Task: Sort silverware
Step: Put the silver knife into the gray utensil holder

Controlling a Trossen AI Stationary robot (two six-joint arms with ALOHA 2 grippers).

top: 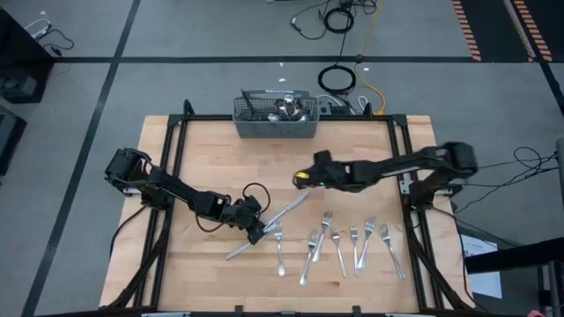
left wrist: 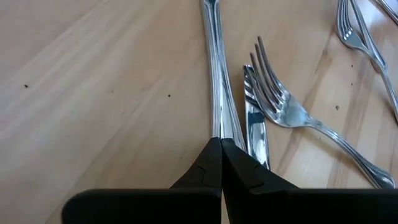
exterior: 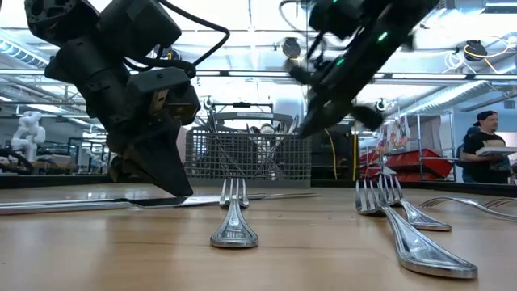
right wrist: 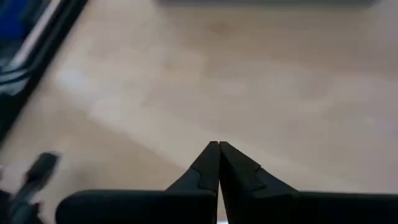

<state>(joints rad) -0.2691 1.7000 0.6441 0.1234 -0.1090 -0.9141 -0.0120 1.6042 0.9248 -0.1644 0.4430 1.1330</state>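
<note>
The left gripper (top: 256, 231), fingers pressed together on the knife (top: 284, 211), sits toward the table's (top: 211, 150) front edge, the knife's long axis slanting from there toward the centre, where the right gripper (top: 302, 177), nipped shut on nothing, hangs just beyond its tip.
</note>
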